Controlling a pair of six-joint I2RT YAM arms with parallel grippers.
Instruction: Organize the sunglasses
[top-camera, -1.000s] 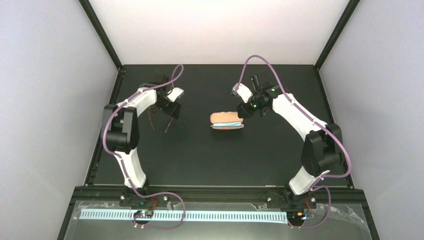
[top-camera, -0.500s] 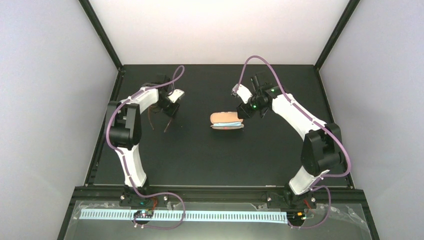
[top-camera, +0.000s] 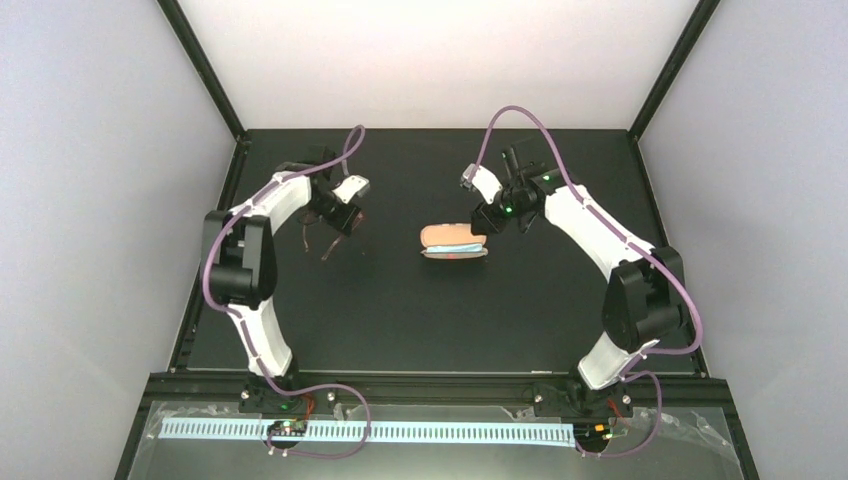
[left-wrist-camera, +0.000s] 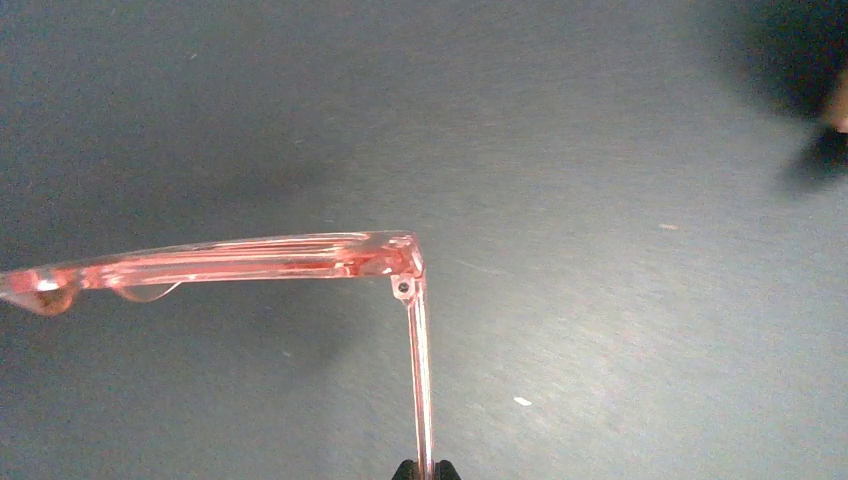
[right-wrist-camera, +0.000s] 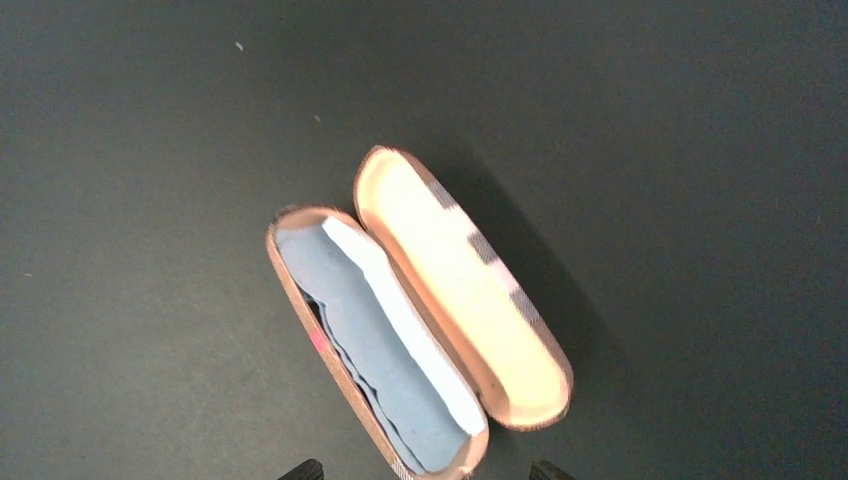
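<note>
Left wrist view: left gripper (left-wrist-camera: 421, 470) jaws are pressed together, pinching one temple arm (left-wrist-camera: 418, 380) of the sunglasses (left-wrist-camera: 250, 258). Only the fingertip ends show. The arm runs straight ahead of the jaws to the hinge. From there the front frame turns off to the jaws' left, translucent reddish-pink and seen edge-on. Black table (left-wrist-camera: 600, 150) lies beyond. Can't tell whether the frame touches it.

Right wrist view: right gripper (right-wrist-camera: 425, 472) jaws are spread, gripping nothing. The open glasses case (right-wrist-camera: 460, 290) lies ahead of them at a slant, its near end lined up between the two fingertips. The half to the jaws' left holds a light-blue cloth (right-wrist-camera: 385, 340). The right half shows pale tan lining and a striped outer edge.

Top external view: the sunglasses (top-camera: 320, 240) hang at the left gripper (top-camera: 340, 220), well apart from the case (top-camera: 455, 241) at mid-table. The right gripper (top-camera: 492, 215) sits by the case's right end.
</note>
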